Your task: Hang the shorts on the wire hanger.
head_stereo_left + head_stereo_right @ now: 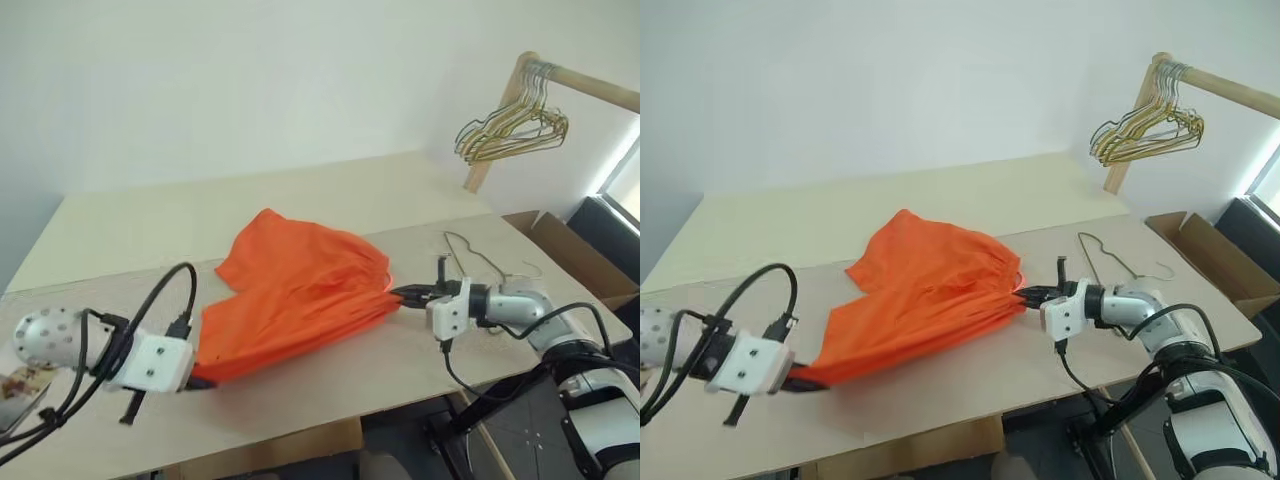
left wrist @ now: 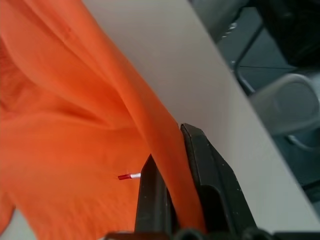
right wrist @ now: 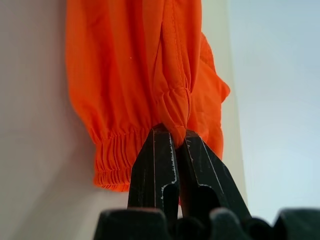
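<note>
Left gripper [image 1: 203, 382] clamped on bright orange thin-fabric shorts [image 1: 295, 290], right gripper [image 1: 408, 296] pinching gathered waistband, shorts stretched between them along light wooden table [image 1: 300, 210], thin dark wire hanger [image 1: 478, 258] flat beside right gripper, bunched wire hangers [image 1: 510, 128] on wooden rail [image 1: 590, 85], cardboard box [image 1: 570, 250] beyond table.

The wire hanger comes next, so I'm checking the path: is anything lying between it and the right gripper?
No: bare table between wire hanger and right gripper, in the left eye view.

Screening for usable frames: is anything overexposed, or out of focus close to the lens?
Left eye view: daylight glares at the window edge; the shorts and wire hanger read clearly. Left wrist view: the left claw, shut on fabric, is soft so near the lens. Right wrist view: the right claw pinches the waistband; the background is pale and washed out.
</note>
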